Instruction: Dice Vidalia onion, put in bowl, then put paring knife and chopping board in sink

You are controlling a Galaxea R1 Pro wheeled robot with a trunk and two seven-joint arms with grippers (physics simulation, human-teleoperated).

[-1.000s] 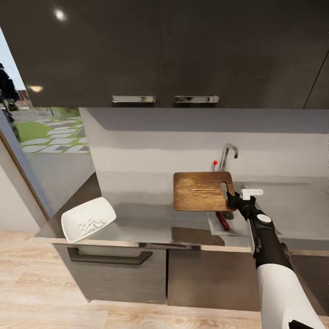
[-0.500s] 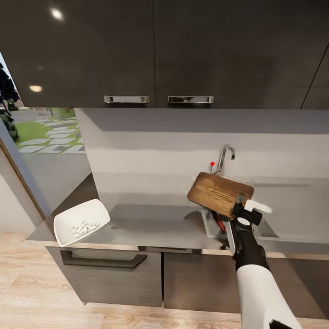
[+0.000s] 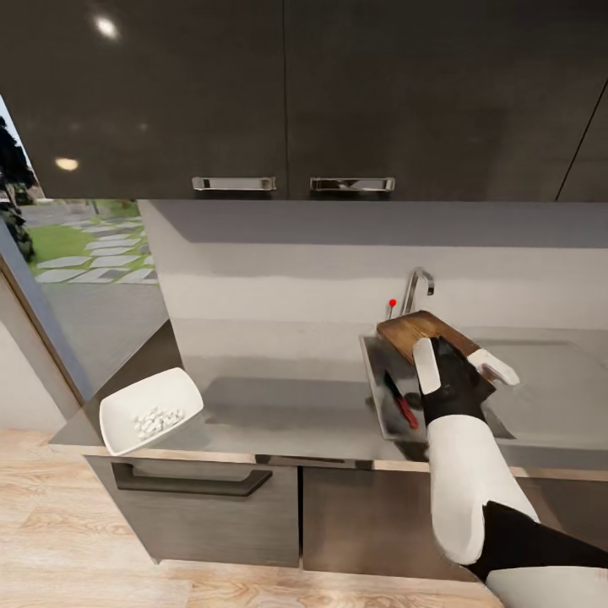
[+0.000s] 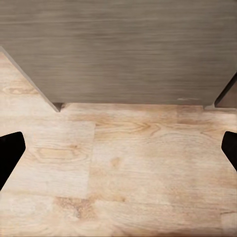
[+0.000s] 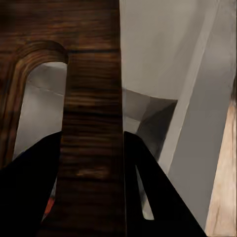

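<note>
- My right tool (image 3: 456,371) is clamped on the chopping board (image 3: 422,331) by the bar beside its handle slot; in the right wrist view the board (image 5: 91,118) runs straight out between my two dark fingers (image 5: 29,192).
- The board hangs tilted above the sink (image 3: 376,397), its long axis running from my tool up and away toward the tap (image 3: 418,287), with the far end highest.
- The basin lies directly under and just ahead of my tool, so I judge the coming move to be mostly a lowering, then a release.
- The paring knife (image 3: 399,400) already lies on the basin floor, beneath the board's near end and apart from it; I should not drop the board onto it.
- The bowl (image 3: 152,409) with the diced onion (image 3: 154,419) sits well apart at the worktop's (image 3: 279,414) left end.
- My left tool (image 4: 118,148) is spread wide and holds nothing, pointing at the wooden floor (image 4: 128,168); the right arm is plainly the nearer one.
</note>
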